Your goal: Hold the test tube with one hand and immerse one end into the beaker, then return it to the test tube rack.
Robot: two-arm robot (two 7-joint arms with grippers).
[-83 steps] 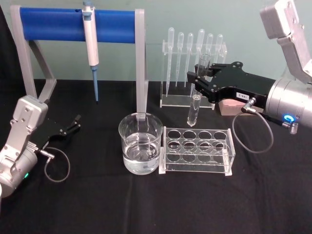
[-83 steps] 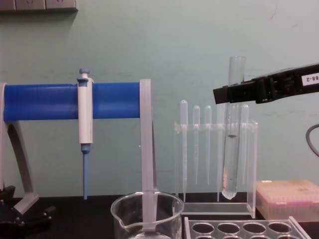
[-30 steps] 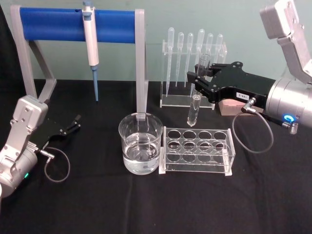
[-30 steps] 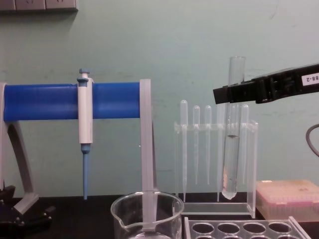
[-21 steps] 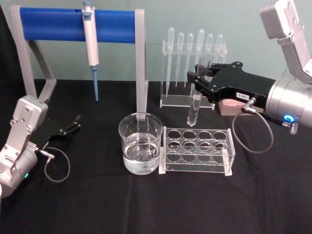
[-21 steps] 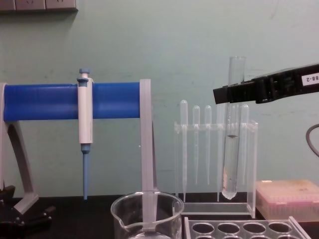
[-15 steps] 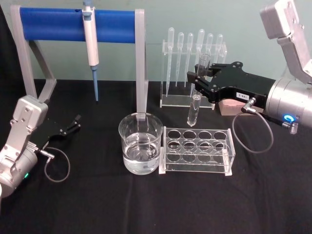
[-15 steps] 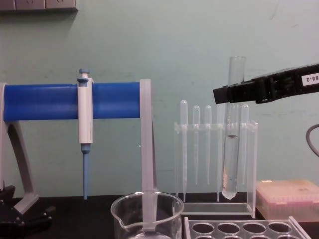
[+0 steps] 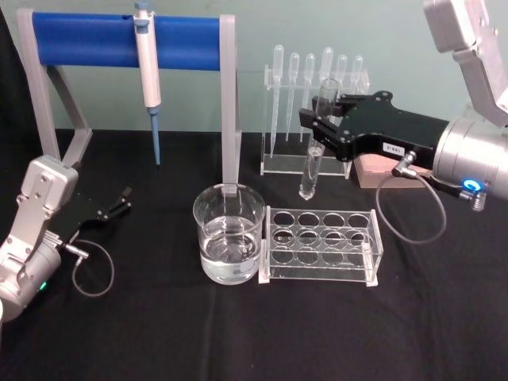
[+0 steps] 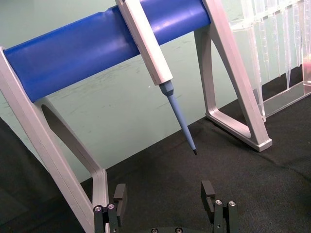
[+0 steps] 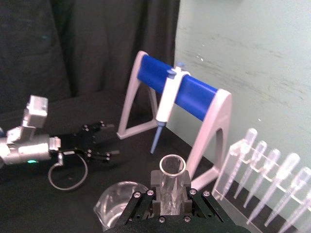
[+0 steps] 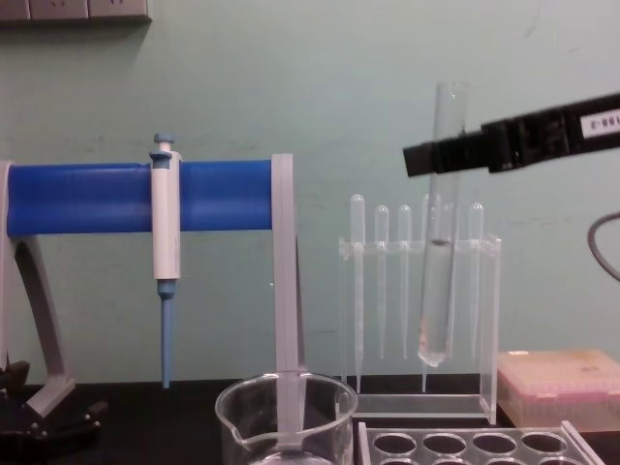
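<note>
The right claw (image 9: pixel 321 127) pinches the test tube (image 9: pixel 311 171) just below its open rim and holds it in the air. The tube is long, narrow and of clear glass, with a rounded bottom. It is a little tilted: the rim leans right and the bottom leans left. In the chest view the glass looks slightly hazy close to the round end. The bottom hangs above the far-left part of the test tube rack (image 9: pixel 317 262), to the right of the beaker (image 9: pixel 230 234), touching neither. The left claw (image 9: pixel 119 202) rests spread at the left of the black worktop (image 9: pixel 159 333).
</note>
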